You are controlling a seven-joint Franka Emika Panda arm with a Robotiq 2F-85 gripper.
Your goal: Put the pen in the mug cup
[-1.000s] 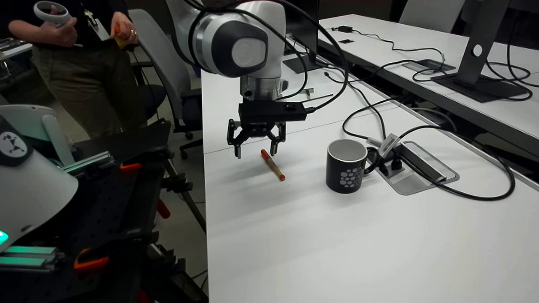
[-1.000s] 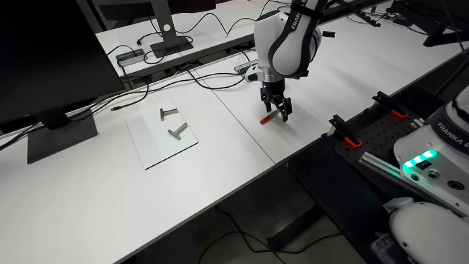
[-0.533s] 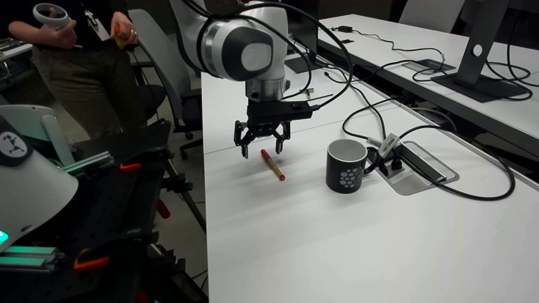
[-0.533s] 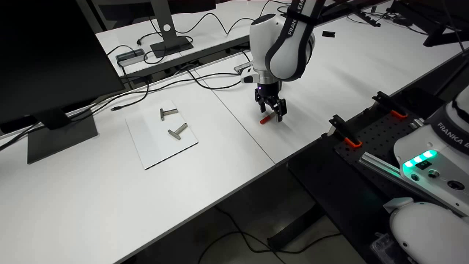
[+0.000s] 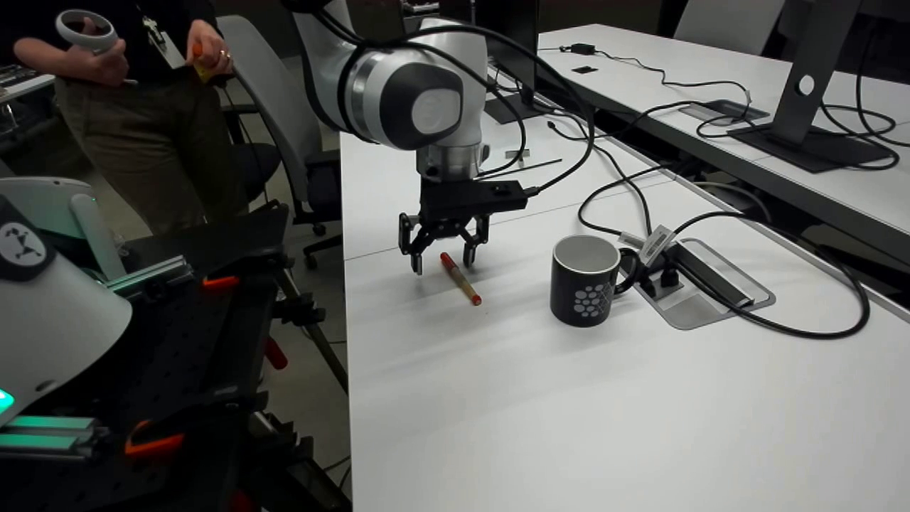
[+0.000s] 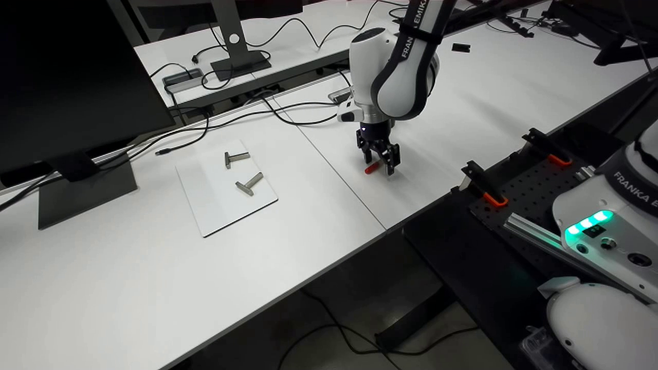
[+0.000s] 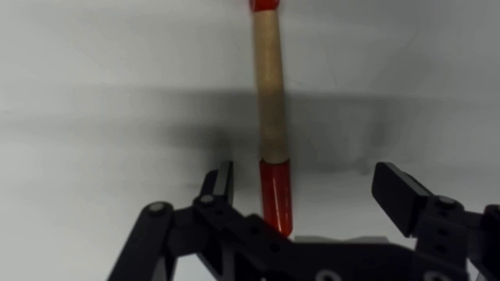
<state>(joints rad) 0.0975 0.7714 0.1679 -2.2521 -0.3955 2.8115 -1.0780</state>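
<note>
White desk (image 5: 583,412): pen (image 5: 461,279) lies between wide-set fingers (image 7: 396,195)

Left to right in an exterior view: person (image 5: 138,107) with a white controller (image 5: 91,40), grey chair (image 5: 274,107), then the gripper (image 5: 443,268), low over the desk, fingers spread wide with a clear gap either side of the pen.

Pen is flat on the desk, red cap (image 7: 275,191) between the fingers, tan barrel running out past them. Wrist view: cap sits off-centre, nearer the finger at picture left, touching neither. Tips on the desk or just above it: can't tell.

Mug (image 5: 569,291) stands upright right of the pen, apart from it, handle to the right. Then the outlet (image 5: 689,313), just beside the handle, black cables (image 5: 814,335) looping past it.

Vs half a second ago: gripper sits lower in both exterior views, covering more of the pen in an exterior view (image 6: 372,167). Pen and mug same spots.
</note>
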